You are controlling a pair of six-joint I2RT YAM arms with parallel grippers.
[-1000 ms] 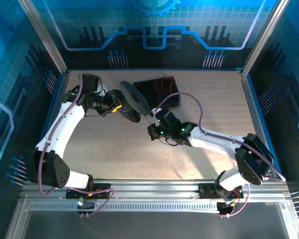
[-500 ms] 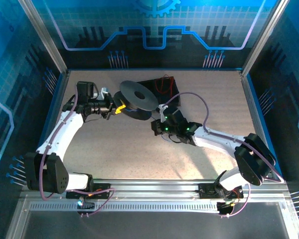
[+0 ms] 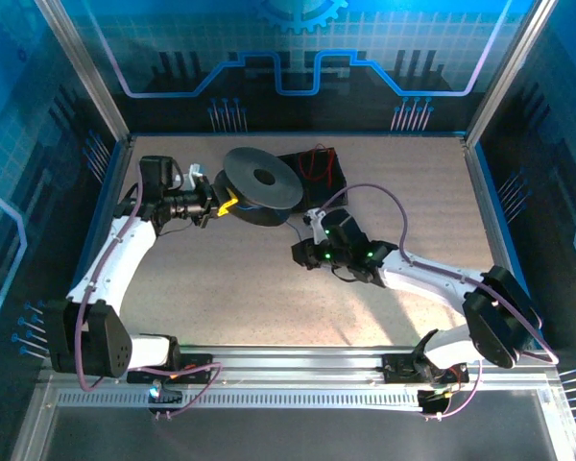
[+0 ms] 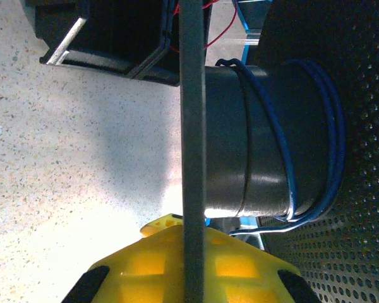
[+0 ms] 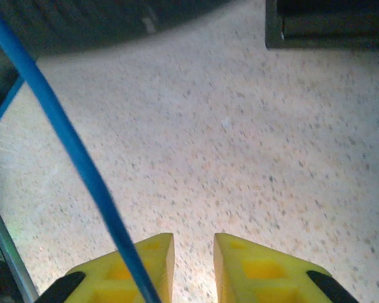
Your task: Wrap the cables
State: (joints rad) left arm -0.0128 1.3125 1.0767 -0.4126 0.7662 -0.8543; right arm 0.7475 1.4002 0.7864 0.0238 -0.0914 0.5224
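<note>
A black spool [image 3: 261,182] hangs at the table's middle back, its top flange nearly flat. My left gripper [image 3: 226,205] is shut on the edge of the lower flange, the yellow fingers [image 4: 252,268] on either side of it. The blue cable [image 4: 331,126] is wound in a few turns round the spool's hub. My right gripper [image 3: 300,252] hovers below the spool, jaws slightly open over bare table [image 5: 194,252]. The blue cable [image 5: 69,148] crosses in front of the left finger, outside the gap. The red cable [image 3: 312,161] lies in a black box.
The black box [image 3: 317,171] stands just behind and right of the spool, its corner near my right gripper [image 5: 328,25]. Metal frame posts and blue walls close in the table [image 3: 221,298] on three sides.
My left arm has turned the spool from tilted on edge to nearly flat and drawn it back. My right gripper has opened, and the blue cable is no longer between its jaws.
</note>
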